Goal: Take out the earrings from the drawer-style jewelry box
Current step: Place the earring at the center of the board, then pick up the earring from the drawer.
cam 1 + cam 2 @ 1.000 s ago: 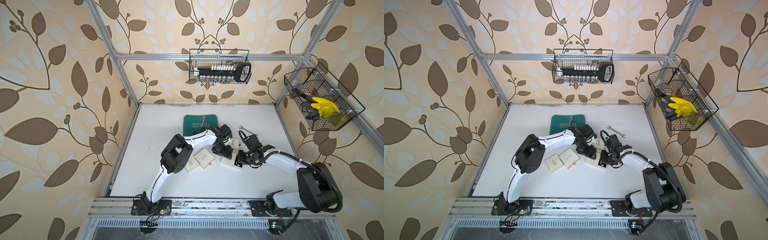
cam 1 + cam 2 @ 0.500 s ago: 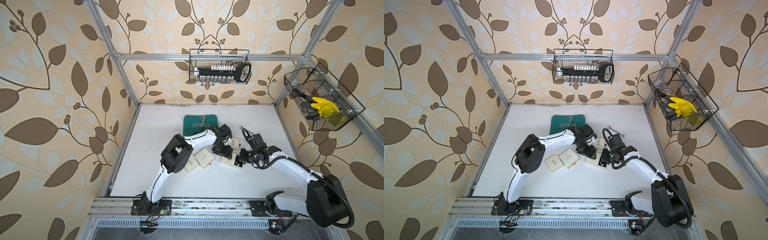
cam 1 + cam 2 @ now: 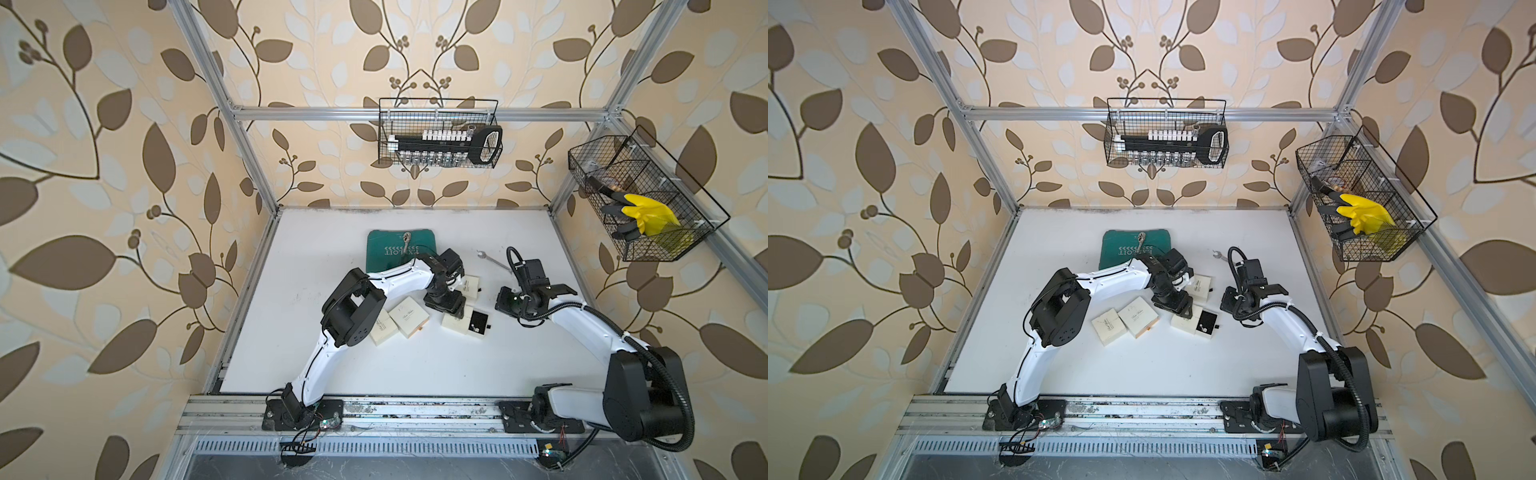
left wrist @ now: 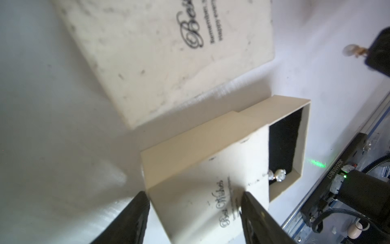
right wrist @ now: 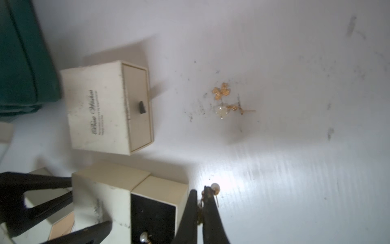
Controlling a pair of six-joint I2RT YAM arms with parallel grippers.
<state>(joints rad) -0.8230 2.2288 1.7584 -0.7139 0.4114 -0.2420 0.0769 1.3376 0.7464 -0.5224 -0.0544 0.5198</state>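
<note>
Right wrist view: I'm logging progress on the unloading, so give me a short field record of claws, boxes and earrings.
right claw: shut on a pearl earring
left claw: gripping the open jewelry box
drawer: pulled out, one earring visible inside
already out: gold flower earring and pearl drop earring, on the white table
closed jewelry box: apart from both claws

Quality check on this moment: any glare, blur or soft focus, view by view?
In both top views: even light, sharp, but the earrings in the open jewelry box are mere specks. Left wrist: closed cream box soft, the open one crisper, green light streak on the table. Right wrist: blown-out glare beside the pearl earring; right gripper a dark silhouette.
</note>
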